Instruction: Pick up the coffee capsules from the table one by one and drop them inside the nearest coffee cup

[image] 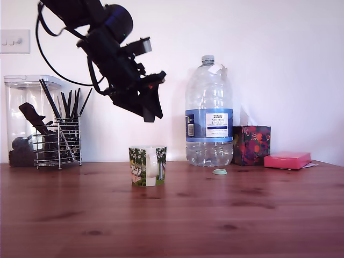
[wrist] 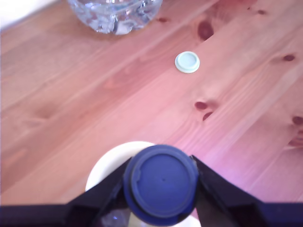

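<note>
My gripper hangs in the air above the coffee cup, a short mug printed with green trees that stands mid-table. In the wrist view the gripper is shut on a round dark-blue coffee capsule, with a black finger pressed on either side. Directly below the capsule shows the cup's white rim. A second, pale green capsule lies low on the table in front of the water bottle; the wrist view shows this capsule as a small disc.
A large clear water bottle stands behind the cup on the exterior view's right, next to a floral box and a flat pink box. A wire utensil holder and a clear jar stand at the back left.
</note>
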